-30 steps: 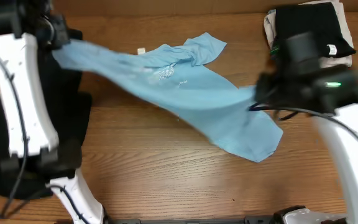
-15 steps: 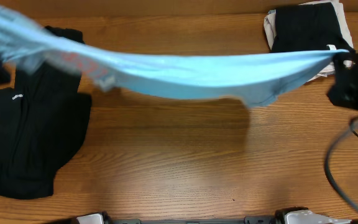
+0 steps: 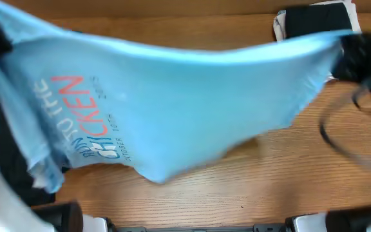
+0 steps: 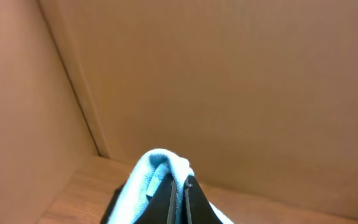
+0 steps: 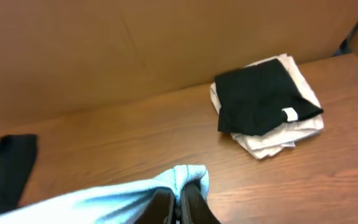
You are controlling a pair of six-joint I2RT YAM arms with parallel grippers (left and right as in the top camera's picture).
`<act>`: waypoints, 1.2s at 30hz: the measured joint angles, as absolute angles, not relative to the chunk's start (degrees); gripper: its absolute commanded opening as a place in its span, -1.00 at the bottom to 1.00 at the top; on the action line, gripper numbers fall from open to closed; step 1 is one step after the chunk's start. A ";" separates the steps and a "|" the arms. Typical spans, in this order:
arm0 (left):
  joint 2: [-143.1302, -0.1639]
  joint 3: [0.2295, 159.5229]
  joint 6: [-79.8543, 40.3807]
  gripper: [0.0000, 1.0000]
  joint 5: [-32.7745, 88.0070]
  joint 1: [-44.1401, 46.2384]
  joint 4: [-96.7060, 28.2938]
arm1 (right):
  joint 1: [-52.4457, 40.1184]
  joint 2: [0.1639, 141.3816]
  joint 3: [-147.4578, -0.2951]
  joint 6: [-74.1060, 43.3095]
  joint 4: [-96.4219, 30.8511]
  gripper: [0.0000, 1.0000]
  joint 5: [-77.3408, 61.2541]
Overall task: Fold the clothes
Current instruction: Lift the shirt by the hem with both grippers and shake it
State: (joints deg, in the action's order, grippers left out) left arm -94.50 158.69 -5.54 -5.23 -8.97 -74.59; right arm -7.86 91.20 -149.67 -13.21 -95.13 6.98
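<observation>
Garment: light blue T-shirt (image 3: pixel 192 96), lifted clear of the table (image 3: pixel 269 187), stretched wide between both grippers.
Print: large orange and white lettering (image 3: pixel 82 116) facing the overhead camera, toward the left end.
Left gripper (image 4: pixel 179 186): jaws pressed together on a bunched fold of blue cloth, up near the cardboard wall (image 4: pixel 229 74).
Right gripper (image 5: pixel 179 199): jaws pinching a bunched blue edge at the far right end.
Lower edge: sagging toward the front, whether touching the wood cannot be told.
Back right: folded stack (image 5: pixel 266 102), black piece on top of a white one.
Left side: black garment (image 5: pixel 5 168) lying flat on the table.
</observation>
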 measured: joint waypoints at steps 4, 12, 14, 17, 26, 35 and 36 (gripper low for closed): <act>-102.87 158.23 -5.45 -0.92 -5.23 -8.97 -69.89 | -7.25 99.96 -149.32 -11.60 -88.27 -0.92 7.90; -115.02 157.40 -6.79 -0.92 -5.04 -8.95 -55.48 | -4.03 110.69 -148.83 -10.20 -67.83 -0.92 8.43; -116.01 157.18 -7.33 -0.92 -4.51 -8.80 -52.47 | -3.53 111.63 -148.75 -9.82 -64.31 -0.93 8.51; -116.11 157.21 -7.64 -0.92 -3.62 -8.40 -47.42 | -3.25 111.83 -148.70 -9.10 -58.41 -0.93 8.49; -114.74 158.98 -7.53 -0.92 -2.15 -8.32 -40.64 | -0.36 111.37 -148.73 -7.84 -50.63 -0.93 8.32; -114.21 159.46 -4.91 -0.92 -1.50 -8.32 -42.17 | 1.91 111.39 -148.73 -7.66 -56.23 -0.92 5.87; -114.24 159.46 -4.29 -0.91 -1.52 -8.32 -43.40 | 1.91 111.50 -148.73 -7.60 -57.76 -0.92 5.76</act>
State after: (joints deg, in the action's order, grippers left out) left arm -114.24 159.46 -4.29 -1.52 -8.32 -43.40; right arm 1.91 111.50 -148.73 -7.60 -57.76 5.76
